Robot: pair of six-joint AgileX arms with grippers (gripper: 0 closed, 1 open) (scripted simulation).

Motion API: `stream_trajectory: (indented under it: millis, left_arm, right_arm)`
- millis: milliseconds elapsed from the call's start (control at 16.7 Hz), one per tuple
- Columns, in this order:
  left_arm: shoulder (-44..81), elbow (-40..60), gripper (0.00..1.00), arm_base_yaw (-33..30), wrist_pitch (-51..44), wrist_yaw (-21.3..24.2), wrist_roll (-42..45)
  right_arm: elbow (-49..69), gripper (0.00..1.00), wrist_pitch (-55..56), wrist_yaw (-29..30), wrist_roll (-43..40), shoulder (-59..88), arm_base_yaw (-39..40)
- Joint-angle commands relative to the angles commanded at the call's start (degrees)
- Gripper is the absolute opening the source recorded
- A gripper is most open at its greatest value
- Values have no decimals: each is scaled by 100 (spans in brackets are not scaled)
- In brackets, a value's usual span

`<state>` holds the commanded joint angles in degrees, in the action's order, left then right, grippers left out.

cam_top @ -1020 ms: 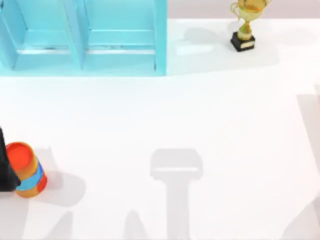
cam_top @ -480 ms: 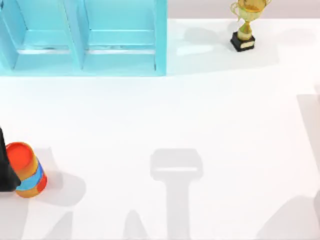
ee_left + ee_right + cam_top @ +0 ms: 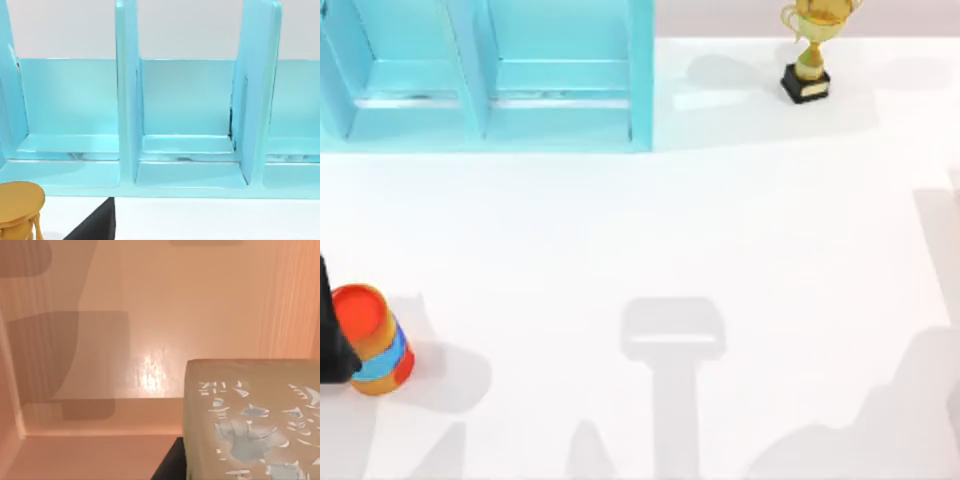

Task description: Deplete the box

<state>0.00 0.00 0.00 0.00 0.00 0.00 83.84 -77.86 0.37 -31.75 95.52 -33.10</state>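
Note:
The right wrist view looks into the box (image 3: 100,340), whose pale wooden walls and floor carry soft shadows. Inside it, close to the camera, lies a beige block (image 3: 250,415) with pale blue flecks on its face. A dark bit of my right gripper (image 3: 170,467) shows beside the block's lower edge; whether it touches the block I cannot tell. My left gripper (image 3: 330,345) is a dark shape at the table's left edge, right against an orange can (image 3: 375,340) with a blue band. One dark finger (image 3: 97,225) of it shows in the left wrist view.
A cyan shelf unit (image 3: 485,75) with upright dividers stands at the back left and also faces the left wrist camera (image 3: 127,100). A gold trophy (image 3: 810,50) on a black base stands at the back right. A golden round-topped object (image 3: 17,207) sits near the left gripper.
The arm shadow at the table's front right has spread leftward and grown. The can, the shelf, the trophy and the left arm have stayed put.

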Motion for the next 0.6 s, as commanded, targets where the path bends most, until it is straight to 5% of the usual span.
stream_trajectory:
  millis: [360,600]
  left_arm:
    - [0,0,100,0,0,0,0]
    - [0,0,100,0,0,0,0]
  right_arm:
    - [139,0,17,10,209,175,207]
    - [901,0,27,46,1196,947,1206]
